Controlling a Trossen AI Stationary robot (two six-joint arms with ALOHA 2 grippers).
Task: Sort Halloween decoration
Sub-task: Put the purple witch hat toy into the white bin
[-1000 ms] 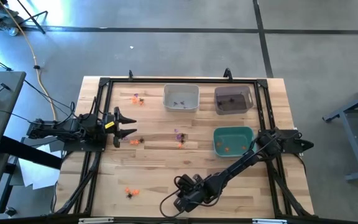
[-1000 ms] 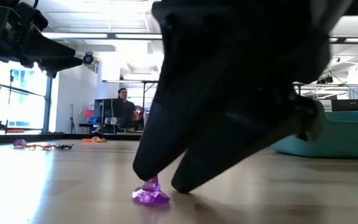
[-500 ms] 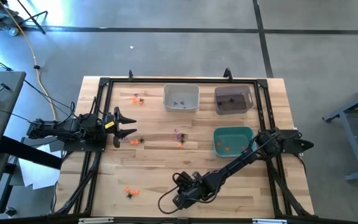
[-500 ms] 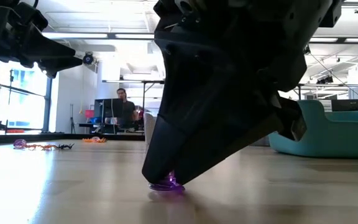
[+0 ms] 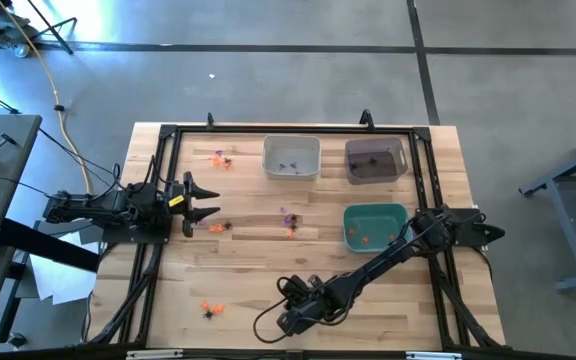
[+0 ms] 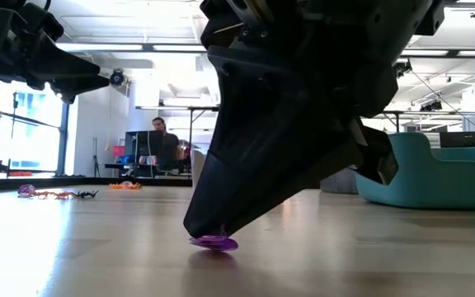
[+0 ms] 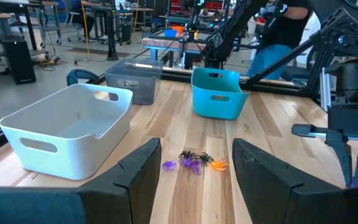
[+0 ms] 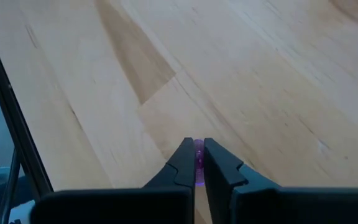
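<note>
A robotics lab: other framed workbenches (image 7: 179, 34), monitors and a seated person (image 6: 162, 142) fill the open hall beyond the tabletop (image 6: 97, 247).

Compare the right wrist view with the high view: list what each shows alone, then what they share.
Only the right wrist view shows the purple trinket pinched in the right gripper.

Only the high view shows the white bin, dark bin, teal bin, scattered trinkets and the left gripper, open at the table's left edge.

Both show the right gripper near the front edge of the wooden table.
</note>
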